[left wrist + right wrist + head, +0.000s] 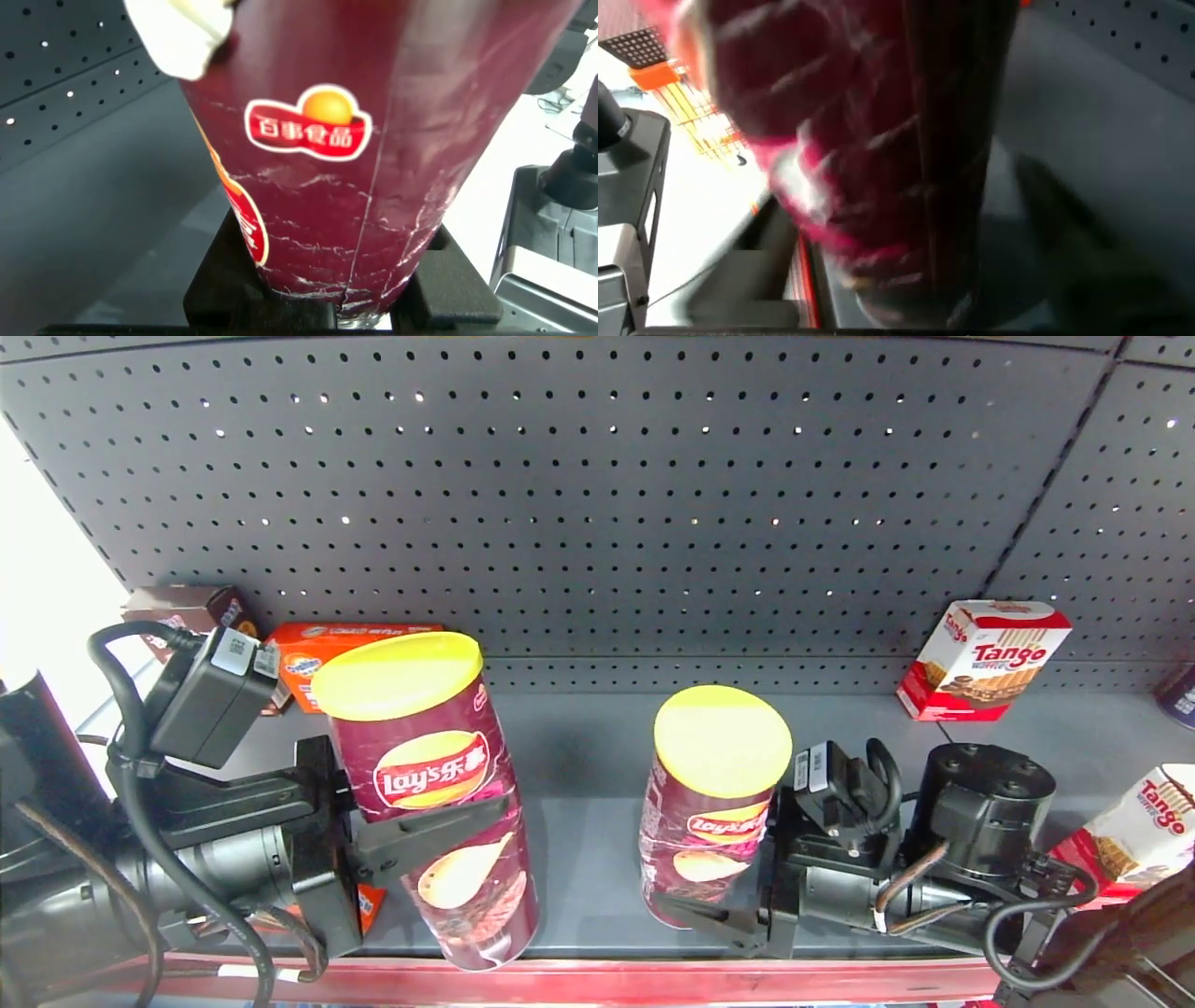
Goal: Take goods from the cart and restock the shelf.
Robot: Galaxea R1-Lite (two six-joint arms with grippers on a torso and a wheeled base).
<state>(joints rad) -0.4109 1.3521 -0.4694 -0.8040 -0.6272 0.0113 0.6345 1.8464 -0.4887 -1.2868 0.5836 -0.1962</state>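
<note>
Now, left pincer (457, 826): closed mid-body on tilted left chip canister (420, 747), at shelf (579, 821) front.
right pincer (728, 863): clasping right chip canister (714, 784), upright there.
handling: probably light, crushable (slick too); hold gently mid-body.

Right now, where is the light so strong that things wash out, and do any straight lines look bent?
Head view: the far left washes out white; specks shine through the pegboard, whose top edge bows. Left wrist view: the floor beyond the left chip can is blown out pale. Right wrist view: the same floor glares white past the right chip can.
</note>
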